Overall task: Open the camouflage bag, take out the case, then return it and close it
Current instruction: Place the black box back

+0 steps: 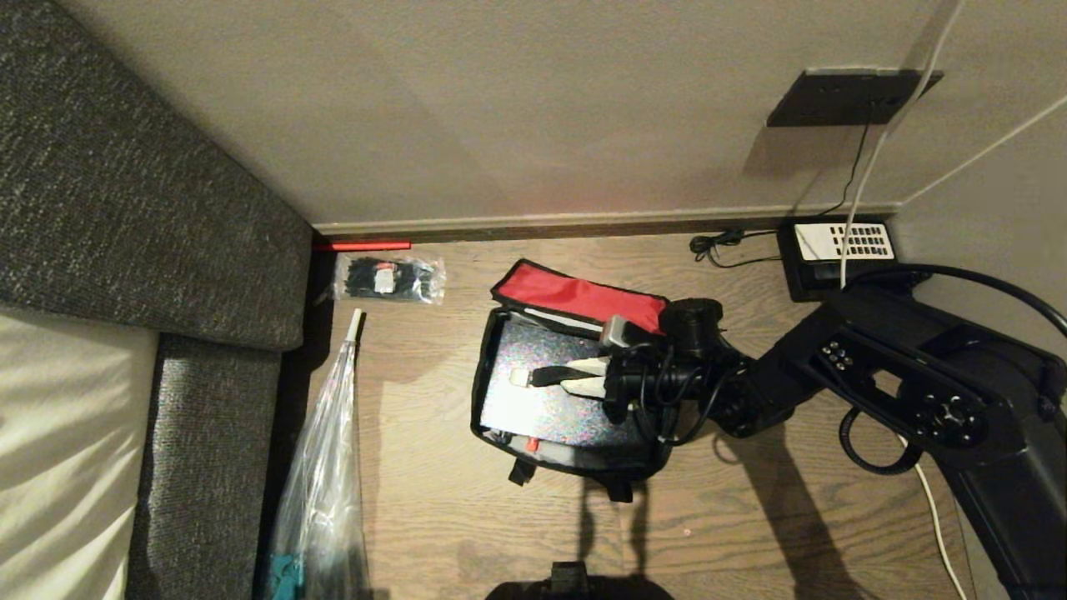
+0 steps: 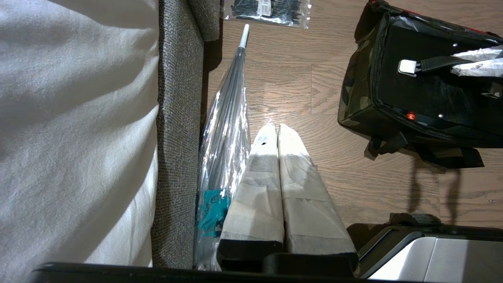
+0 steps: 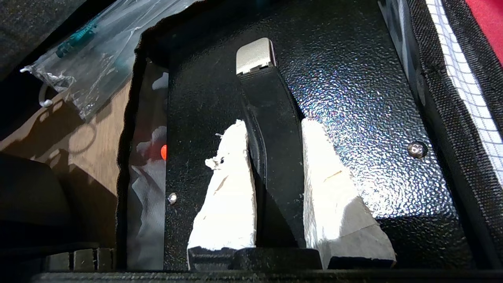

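Right wrist view made it pretty clear what was going on: the right gripper [image 3: 273, 173] had its jaws closed most of the way around the black handle [image 3: 271, 129] on top of the case [image 3: 353, 98], one taped finger on each side of the strap. So it had hold of the handle, not the case body. The case sat down inside the camouflage bag [image 1: 492, 367], which lay on the wooden floor [image 1: 417, 467] with its red-lined lid [image 1: 583, 296] flopped open just past the jaws on the far side.

If I were driving it, I'd say the lift needed to go straight up and slowly. The case filled the bag nearly wall to wall, so any tilt would likely drag the soft sides up with it. The grip looked a bit off centre along the handle, toward the end away from the silver end cap [image 3: 255, 55], so I'd expect the case to tip as it rose.

The left gripper [image 2: 275, 133] hung parked off to the side beside the clear plastic umbrella [image 2: 228, 125], jaws pressed together, holding nothing.
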